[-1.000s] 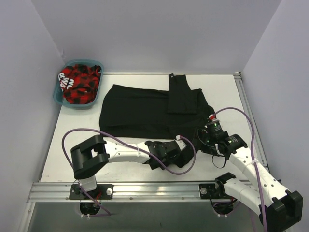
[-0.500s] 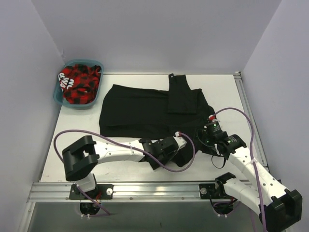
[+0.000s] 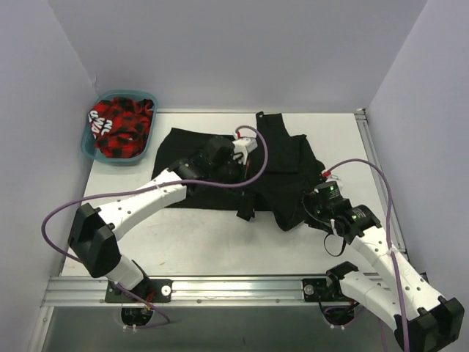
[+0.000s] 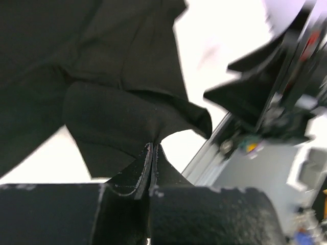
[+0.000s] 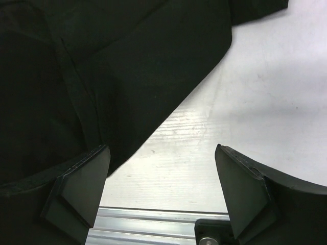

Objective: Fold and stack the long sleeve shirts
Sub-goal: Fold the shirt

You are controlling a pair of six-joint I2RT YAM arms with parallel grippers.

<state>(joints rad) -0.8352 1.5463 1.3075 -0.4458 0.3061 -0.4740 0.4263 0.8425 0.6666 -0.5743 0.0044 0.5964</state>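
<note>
- black shirt point(image 3: 282, 180): plain, spread mid-table point(image 3: 183, 235), partly folded, sleeve laid over its far right, near edge rumpled
- red-and-black checked shirt point(image 3: 121, 126): bunched in teal basket point(image 3: 86, 147), far left

A black long sleeve shirt point(image 3: 282, 172) lies spread across the middle of the white counter point(image 3: 183, 242), its near edge bunched and uneven. The left arm point(image 3: 146, 202) reaches from its base over the shirt's left half — its wrist dark against the cloth. The right gripper point(image 3: 311, 210) sits at the shirt's near right edge. In the far left corner stands a teal basket point(image 3: 89, 150) holding red-and-black cloth point(image 3: 121, 128).
</note>
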